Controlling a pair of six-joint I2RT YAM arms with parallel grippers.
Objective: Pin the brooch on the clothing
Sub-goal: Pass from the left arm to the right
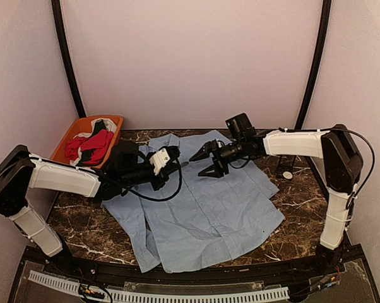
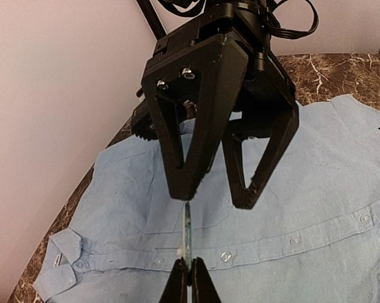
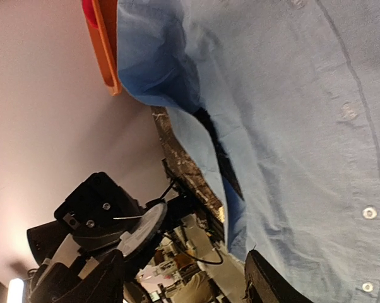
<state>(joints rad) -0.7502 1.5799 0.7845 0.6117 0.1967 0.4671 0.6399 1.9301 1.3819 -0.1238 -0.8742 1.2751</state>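
The clothing, a light blue button-up shirt, lies spread flat on the marble table. My left gripper hovers over the shirt's collar end, shut on the brooch, which shows edge-on as a thin disc above the button placket. In the right wrist view the brooch is a round pale disc with its thin pin sticking out. My right gripper faces it, open; one of its fingertips is just above the brooch's top edge and the other stands apart to the right.
An orange basket with red, black and white garments stands at the back left by the wall. A small pale round object lies on the table to the right of the shirt. Walls close in on three sides.
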